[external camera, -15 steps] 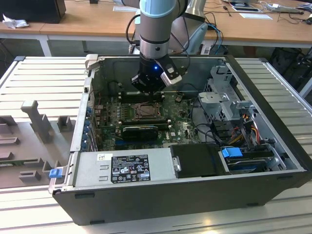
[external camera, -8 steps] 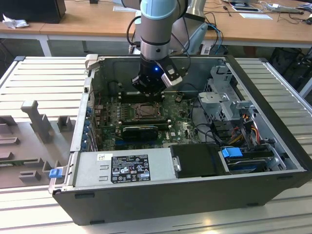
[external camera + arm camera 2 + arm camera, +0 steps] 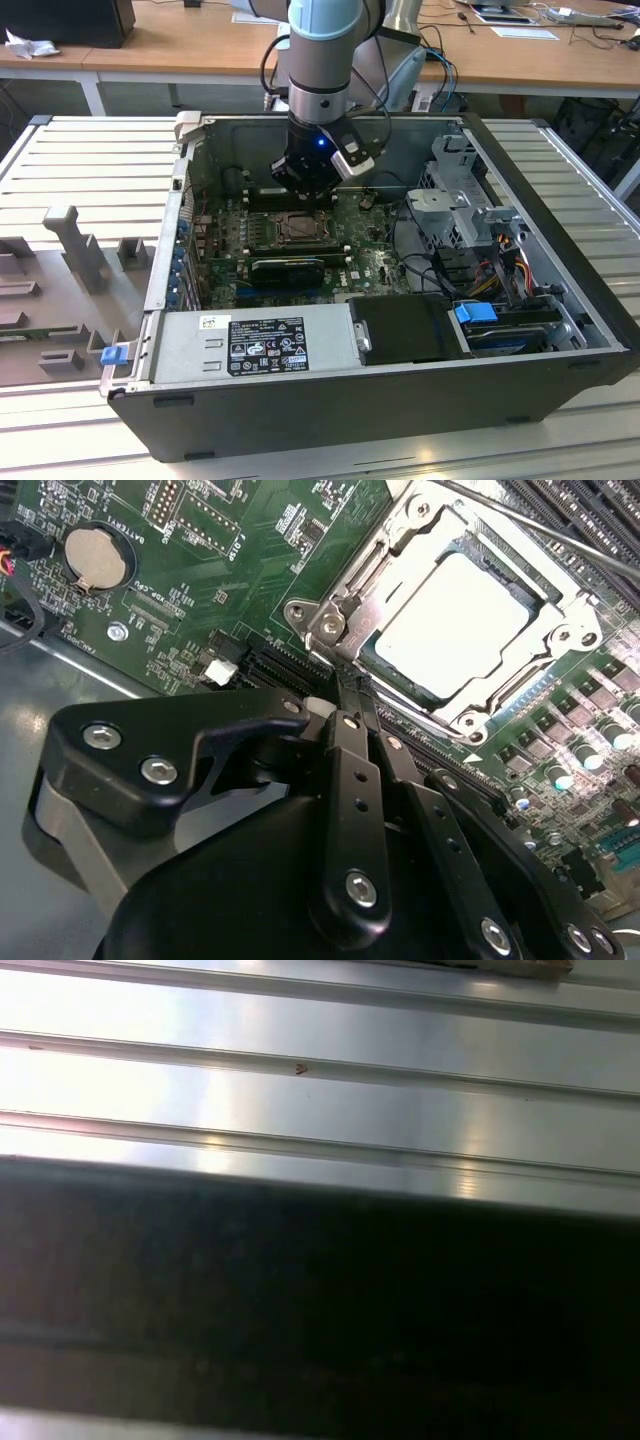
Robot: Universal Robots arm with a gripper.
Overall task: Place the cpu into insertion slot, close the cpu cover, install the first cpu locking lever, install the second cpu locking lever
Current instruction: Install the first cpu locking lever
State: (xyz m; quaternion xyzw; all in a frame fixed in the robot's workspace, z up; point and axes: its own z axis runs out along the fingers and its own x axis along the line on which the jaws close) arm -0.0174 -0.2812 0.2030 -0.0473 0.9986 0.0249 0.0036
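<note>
An open computer case (image 3: 400, 400) lies on its side on a ribbed metal worktop (image 3: 80, 160), and the arm reaches down into it over the green motherboard (image 3: 370, 260).

In the second wrist view the cpu cover (image 3: 400, 570) lies flat over the insertion slot (image 3: 560, 665), and through its square window shows the pale silvery face of the cpu (image 3: 455, 615), already seated in the socket. A thin wire locking lever (image 3: 540, 525) runs slantwise along the far side of the frame.

The claw (image 3: 355, 685) has its slim black fingers (image 3: 345, 770) pressed together, gripping nothing. Its tips sit right at the near edge of the cover frame, close to the corner screw (image 3: 330, 627). The socket lies straight ahead of the tips, the fingers' long axis pointing at that near edge.
</note>
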